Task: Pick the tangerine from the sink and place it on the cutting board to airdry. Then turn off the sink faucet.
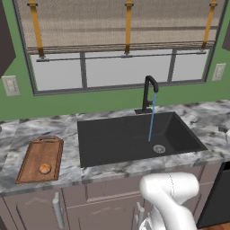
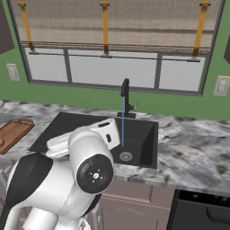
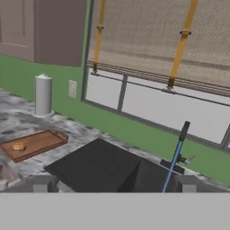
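we note tangerine point(image 1: 45, 168) already on cutting board point(image 1: 31, 167), left of sink point(image 1: 112, 143). water runs from sink faucet point(image 1: 149, 92) at sink's back edge. gripper point(image 3: 114, 186) empty w/ jaws wide. we judge faucet lies ahead, slightly right of hand; lever next.

In the right base view the arm point(image 2: 67, 179) hides the sink's point(image 2: 139, 134) near left part, and the board point(image 2: 13, 130) left of the sink is cut by the picture's edge. On the board point(image 1: 40, 159) the tangerine point(image 1: 45, 168) is a small orange-tan blob, perhaps round, too small to tell more. At the sink's right, the grey thing point(image 1: 223, 129) cut off in the hand view is the gripper.
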